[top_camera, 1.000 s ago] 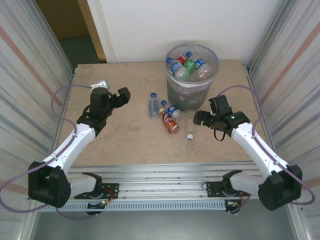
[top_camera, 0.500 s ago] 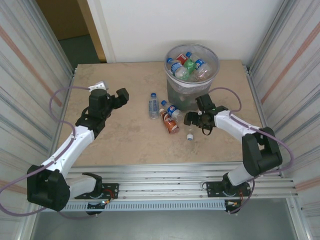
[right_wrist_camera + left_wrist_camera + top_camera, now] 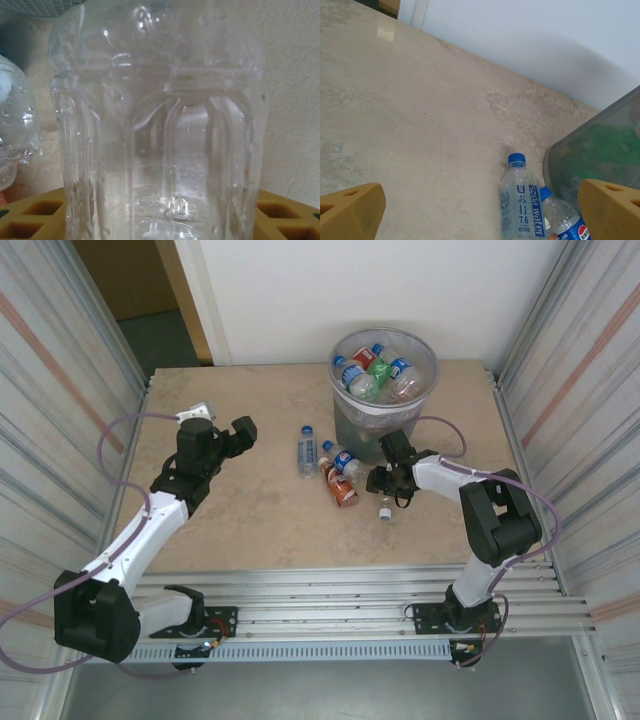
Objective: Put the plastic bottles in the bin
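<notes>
**Right gripper straddling a clear bottle beside the bin**

The bin point(image 3: 385, 390) is standing at the far middle of the table point(image 3: 250, 510), with several plastic bottles point(image 3: 375, 375) piled inside it. Four more are lying on the table just near and left of it: a soda-water bottle point(image 3: 307, 450), a blue-labelled bottle point(image 3: 342, 462), an orange-brown bottle point(image 3: 341, 487) and a clear bottle point(image 3: 379, 495) with a white cap.

The right gripper point(image 3: 384, 480) is reaching down over the clear bottle. In the right wrist view, the clear bottle point(image 3: 160, 125) is sitting between the yellow fingers point(image 3: 25, 220), which are lying right against its sides. I cannot tell whether they are pressing on it.

The left gripper point(image 3: 228, 440) is hovering over bare table, well left of the bottles, with its jaws standing wide apart and holding nothing.
</notes>
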